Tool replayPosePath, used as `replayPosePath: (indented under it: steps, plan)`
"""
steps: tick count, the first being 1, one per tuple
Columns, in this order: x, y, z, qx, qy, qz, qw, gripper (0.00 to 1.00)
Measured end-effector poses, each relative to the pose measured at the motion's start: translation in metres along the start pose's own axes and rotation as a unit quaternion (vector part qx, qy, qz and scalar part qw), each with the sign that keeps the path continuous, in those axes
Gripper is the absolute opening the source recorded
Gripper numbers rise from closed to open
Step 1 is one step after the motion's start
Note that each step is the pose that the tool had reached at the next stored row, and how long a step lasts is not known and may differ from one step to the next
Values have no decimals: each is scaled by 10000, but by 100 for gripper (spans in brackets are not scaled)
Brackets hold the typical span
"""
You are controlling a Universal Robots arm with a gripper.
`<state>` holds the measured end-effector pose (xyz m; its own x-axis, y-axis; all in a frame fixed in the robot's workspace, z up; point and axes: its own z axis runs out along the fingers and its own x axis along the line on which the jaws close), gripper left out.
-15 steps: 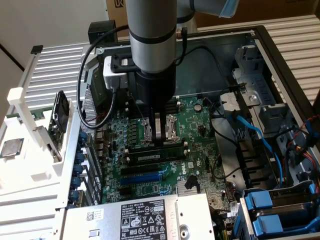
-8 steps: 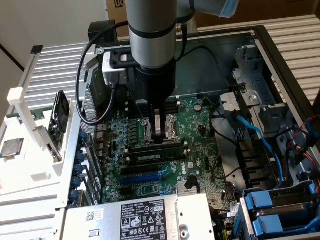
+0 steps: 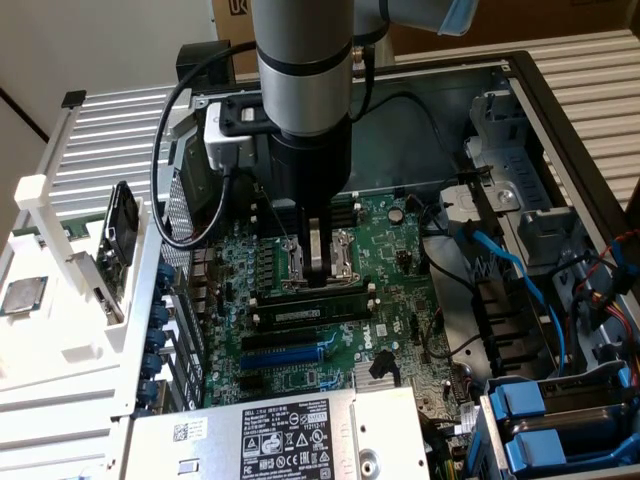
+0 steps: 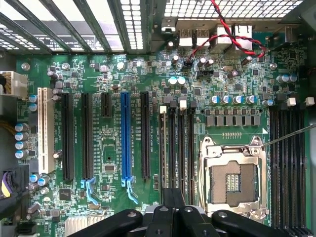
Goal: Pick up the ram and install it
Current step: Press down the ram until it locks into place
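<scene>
Ram (image 3: 308, 312) seated; end effector (image 3: 321, 268) above.

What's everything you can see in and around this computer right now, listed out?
ram: one, green with a white label, standing in a black slot on the board
board: one, green, inside the open case
blue slot: one, blue, among the black slots
socket: one, silver, beside the memory slots
processor: one, silver, on the white tray at the exterior view's left
power supply: one, grey with a black label, low in the exterior view
caddies: two, blue, exterior view's lower right
wires: one twisted pair, red and black, at the board's edge
arm: one, grey, above the board
end effector: one, black, shut, tips just behind the ram
</scene>
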<state>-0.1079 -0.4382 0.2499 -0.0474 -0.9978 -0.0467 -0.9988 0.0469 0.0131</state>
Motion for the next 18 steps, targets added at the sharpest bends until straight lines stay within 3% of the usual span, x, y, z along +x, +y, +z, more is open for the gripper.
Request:
replayPosePath:
  steps: [7,9,12,14,16,17,18]
  plan:
    - [0,0,0,25,-8,526,9986,11]
    - [0,0,1,32,-10,682,9977,11]
    - [0,0,2,47,-14,1004,9949,11]
    - [0,0,4,58,-17,1242,9922,11]
    - [0,0,6,77,-23,1635,9865,11]
    - [0,0,7,88,-25,1872,9823,11]
    - [0,0,8,91,-26,1949,9808,11]
